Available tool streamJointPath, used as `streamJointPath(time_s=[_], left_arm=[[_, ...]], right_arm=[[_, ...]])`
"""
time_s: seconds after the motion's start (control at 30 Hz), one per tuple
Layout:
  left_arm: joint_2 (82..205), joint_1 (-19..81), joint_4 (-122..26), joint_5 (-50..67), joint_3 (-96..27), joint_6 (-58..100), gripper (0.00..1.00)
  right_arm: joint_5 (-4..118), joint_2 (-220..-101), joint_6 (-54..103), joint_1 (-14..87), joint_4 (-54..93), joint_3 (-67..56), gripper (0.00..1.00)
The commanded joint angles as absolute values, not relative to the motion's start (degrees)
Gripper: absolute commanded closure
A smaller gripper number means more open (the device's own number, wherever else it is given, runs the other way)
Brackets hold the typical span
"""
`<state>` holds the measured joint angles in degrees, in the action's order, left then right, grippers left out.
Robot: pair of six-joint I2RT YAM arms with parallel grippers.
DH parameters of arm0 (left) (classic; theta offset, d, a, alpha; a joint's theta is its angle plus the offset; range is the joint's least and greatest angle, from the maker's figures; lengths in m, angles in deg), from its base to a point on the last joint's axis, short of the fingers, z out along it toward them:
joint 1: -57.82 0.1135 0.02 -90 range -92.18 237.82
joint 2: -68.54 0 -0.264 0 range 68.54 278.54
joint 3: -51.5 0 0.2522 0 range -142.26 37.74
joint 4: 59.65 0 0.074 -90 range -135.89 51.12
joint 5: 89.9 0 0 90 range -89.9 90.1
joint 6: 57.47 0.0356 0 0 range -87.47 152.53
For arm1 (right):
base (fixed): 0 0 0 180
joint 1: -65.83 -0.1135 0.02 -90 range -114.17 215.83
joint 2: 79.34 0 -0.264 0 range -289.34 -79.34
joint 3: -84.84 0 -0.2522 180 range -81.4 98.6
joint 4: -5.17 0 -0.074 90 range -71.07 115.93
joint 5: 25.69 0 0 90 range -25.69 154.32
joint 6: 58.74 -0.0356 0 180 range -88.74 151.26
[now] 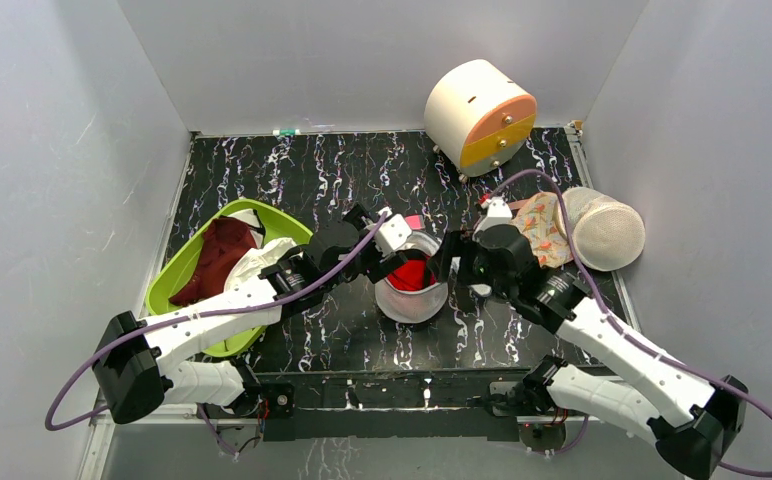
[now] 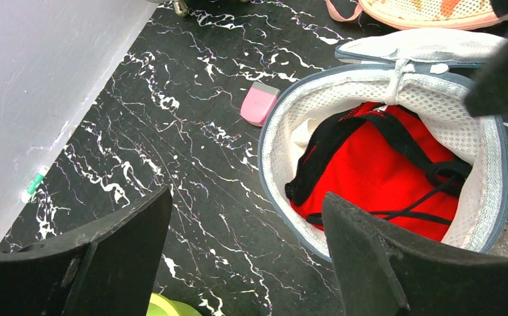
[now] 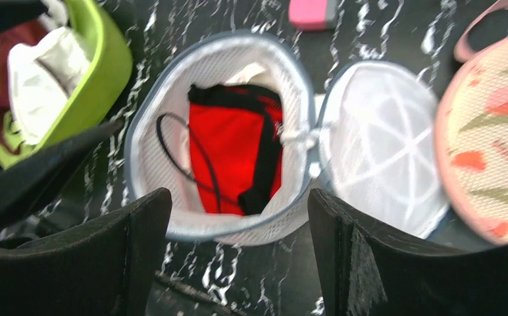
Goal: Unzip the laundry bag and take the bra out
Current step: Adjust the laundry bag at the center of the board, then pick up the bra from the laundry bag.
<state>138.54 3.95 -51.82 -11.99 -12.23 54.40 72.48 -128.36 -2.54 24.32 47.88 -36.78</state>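
The laundry bag (image 1: 412, 305) lies unzipped at the table's middle, a white mesh pouch with a grey-blue rim (image 2: 274, 191), its lid (image 3: 376, 138) folded out flat beside it. Inside lies the bra (image 1: 414, 272), bright red with black straps (image 2: 383, 171) (image 3: 228, 151). My left gripper (image 1: 387, 255) hovers open at the bag's left rim, one finger over the bag's edge and nothing between the fingers (image 2: 246, 197). From the right, my right gripper (image 1: 449, 262) stands open above the bag's right rim, also holding nothing.
A green tub (image 1: 227, 265) with dark maroon and white garments sits at the left. A small pink block (image 2: 259, 103) lies just behind the bag. An orange floral piece (image 1: 540, 225), a domed mesh bag (image 1: 602, 228) and a white-and-orange drum (image 1: 480, 115) stand at the right and back.
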Motion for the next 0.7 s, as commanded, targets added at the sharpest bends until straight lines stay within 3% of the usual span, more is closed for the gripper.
streamJointPath(time_s=[0.0, 0.2, 0.33, 0.4, 0.43, 0.53, 0.57, 0.6, 0.67], left_arm=[[138.23, 3.48, -51.81, -11.86, -14.56, 55.19, 0.17], [138.02, 2.69, -51.77, -11.83, -14.58, 55.24, 0.17], [139.79, 1.97, -52.15, -11.10, -14.30, 55.00, 0.16], [140.13, 1.53, -51.44, -8.33, -15.10, 53.37, 0.06], [140.17, 1.21, -51.12, -7.20, -15.44, 52.64, 0.06], [140.61, 0.30, -51.03, -3.75, -16.05, 49.68, 0.07], [141.21, 0.13, -50.35, -3.49, -16.76, 48.55, 0.07], [142.88, -0.19, -47.00, -2.31, -19.99, 44.51, 0.10], [143.39, -0.29, -46.74, -0.91, -21.34, 41.26, 0.13]], right_arm=[[81.22, -134.55, 5.83, 25.71, 49.03, -30.28, 0.27], [68.00, -144.10, 13.32, 35.74, 44.96, -27.85, 0.38], [53.41, -147.59, 14.83, 42.35, 39.03, -31.59, 0.27], [50.28, -148.29, 14.57, 42.37, 36.47, -33.99, 0.27], [51.87, -148.85, 15.32, 42.43, 37.00, -34.19, 0.29], [47.44, -150.42, 17.42, 42.32, 35.13, -35.24, 0.41], [46.63, -150.35, 17.60, 42.29, 34.38, -35.61, 0.49], [45.99, -147.96, 16.95, 42.28, 32.90, -37.11, 0.70], [44.95, -145.21, 15.72, 42.28, 29.89, -39.62, 0.82]])
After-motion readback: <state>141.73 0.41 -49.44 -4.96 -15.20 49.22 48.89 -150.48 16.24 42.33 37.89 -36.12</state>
